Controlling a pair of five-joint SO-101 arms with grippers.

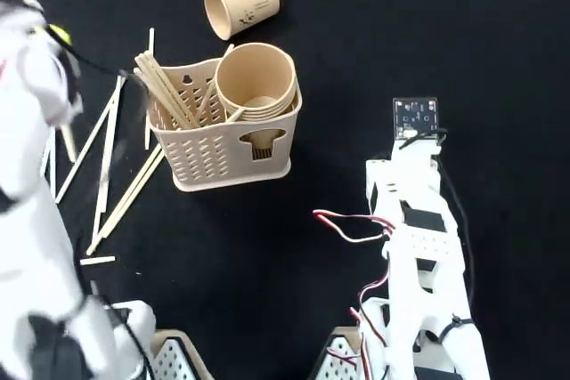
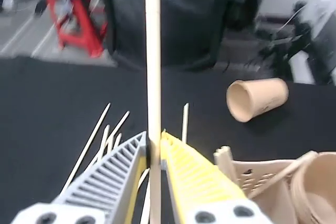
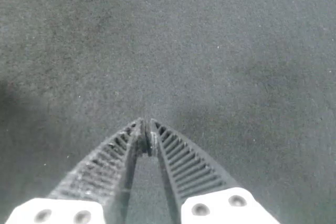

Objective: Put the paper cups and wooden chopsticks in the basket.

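Crowded basket (image 1: 205,162) mouth (cups (image 1: 256,82), chopsticks (image 1: 169,91))

In the high view my left arm (image 1: 31,220) is showing as a white blur along the table's (image 1: 267,291) nine o'clock side, spilling past the edge and covering part of the loose chopsticks (image 1: 107,159) lying there. The chopstick (image 2: 153,51) I am pinching in my left gripper (image 2: 154,139) is running out of the left wrist view before its far end. The basket (image 2: 257,192) and stacked cups (image 2: 317,187) are being cropped there too, each showing just a part.
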